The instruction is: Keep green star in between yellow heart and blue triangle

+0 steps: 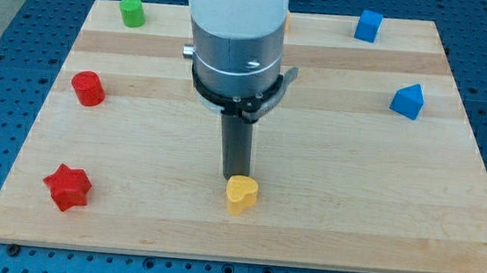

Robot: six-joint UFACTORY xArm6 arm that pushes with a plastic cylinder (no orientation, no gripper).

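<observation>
The yellow heart (241, 194) lies at the middle of the board near the view's bottom. My tip (235, 176) stands just above it, touching or almost touching its upper edge. The blue triangle (407, 101) lies at the view's right. A green block (132, 11) sits at the top left corner; its shape looks round and I cannot make out a star. The arm's white and grey body hides the top middle of the board.
A blue cube (369, 25) sits at the top right. A red cylinder (88, 88) lies at the left and a red star (67, 186) at the bottom left. The wooden board (378, 219) rests on a blue perforated table.
</observation>
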